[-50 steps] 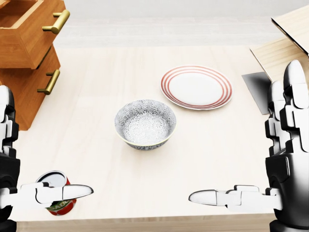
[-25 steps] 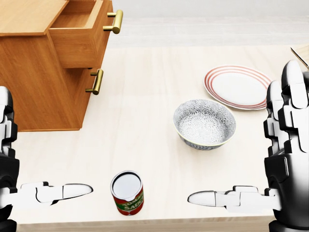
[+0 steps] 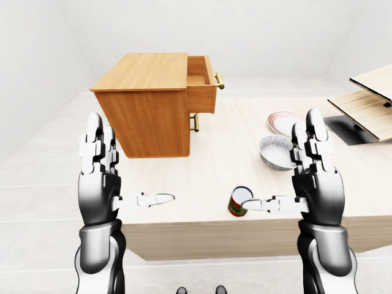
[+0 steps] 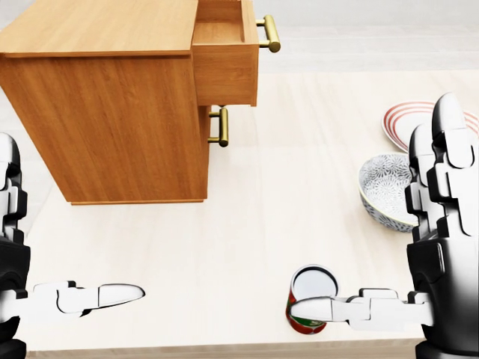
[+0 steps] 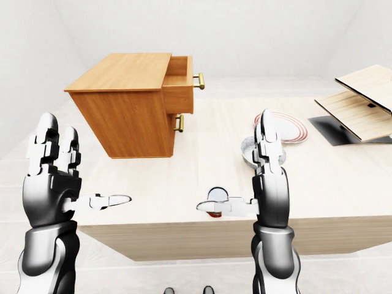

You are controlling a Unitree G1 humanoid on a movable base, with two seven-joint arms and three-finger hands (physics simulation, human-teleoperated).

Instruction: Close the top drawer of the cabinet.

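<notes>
A wooden cabinet [image 4: 112,112] stands at the upper left of the head view on a pale table [image 4: 247,224]. Its top drawer [image 4: 224,52] is pulled out to the right, with a brass handle [image 4: 270,34]. The lower drawer's brass handle [image 4: 220,126] sits flush below it. My left hand [image 4: 45,284] is open at the bottom left, apart from the cabinet. My right hand [image 4: 404,292] is open at the bottom right, its thumb over a can.
A red-labelled can [image 4: 312,298] stands near the table's bottom edge. A patterned bowl [image 4: 382,191] and a red-striped plate [image 4: 404,120] lie at the right. Wooden boards [image 3: 367,101] and a dark mat [image 3: 349,128] lie at the far right in the left-eye view.
The whole picture has shifted right: the camera has moved left. The cabinet now fills the upper left; bowl, plate and can slid right. Both hands keep their pose.
</notes>
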